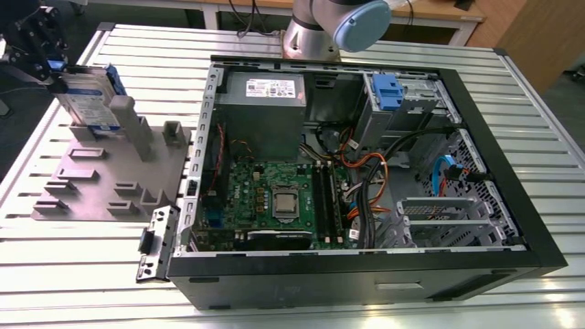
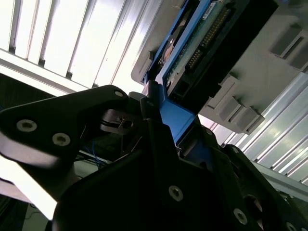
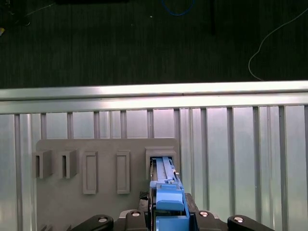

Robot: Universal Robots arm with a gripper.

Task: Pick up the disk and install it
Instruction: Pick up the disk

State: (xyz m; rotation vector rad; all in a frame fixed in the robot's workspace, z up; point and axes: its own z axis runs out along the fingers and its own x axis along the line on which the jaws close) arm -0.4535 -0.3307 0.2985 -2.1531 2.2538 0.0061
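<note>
Black fingers (image 2: 153,115) around flat silver disk (image 1: 92,103)

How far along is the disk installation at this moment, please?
Nothing looks installed yet. In hand: the gripper is shut on the blue bracket of the disk, which stands upright in the grey fixture. Left: the disk is not yet in the open computer case.

- disk (image 3: 164,175) edge-on, standing in end slot of grey fixture (image 3: 62,202)
- gripper (image 3: 168,219) clamps its blue bracket
- fixture lies on slatted table (image 3: 240,159); dark floor (image 3: 120,43) beyond
</note>
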